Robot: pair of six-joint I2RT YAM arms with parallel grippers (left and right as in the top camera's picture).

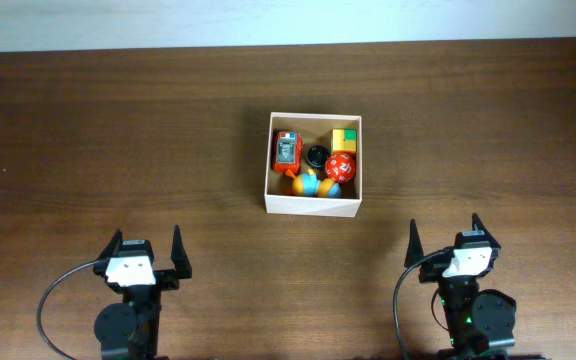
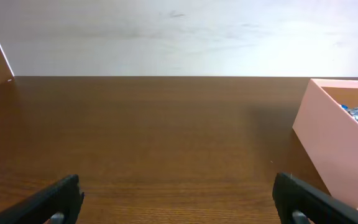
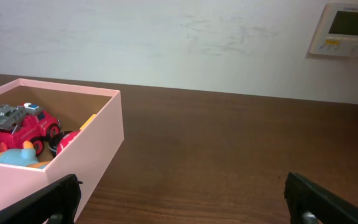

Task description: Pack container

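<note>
My left tool [image 1: 148,238] hangs by the near edge of the desk [image 1: 88,130], left of the middle. Its two fingers are spread wide and hold nothing. My right tool [image 1: 445,228] sits by the same near edge, toward the right, and is likewise spread wide and holding nothing. Both are well apart from the container [image 1: 311,206], which stands about the middle of the desk, a little closer to the far edge than to the near one and somewhat nearer my right tool. It rests flat with its open top up, light pink outside and tan inside.

In it lie:
- a red toy truck [image 1: 286,151] along the left wall
- a yellow and green cube [image 1: 344,139] in the far right corner
- a small black round piece [image 1: 316,156] between those two
- a red ball with pale spots [image 1: 340,166] just nearer than the cube
- an orange-and-blue toy [image 1: 305,184] against the near wall
</note>
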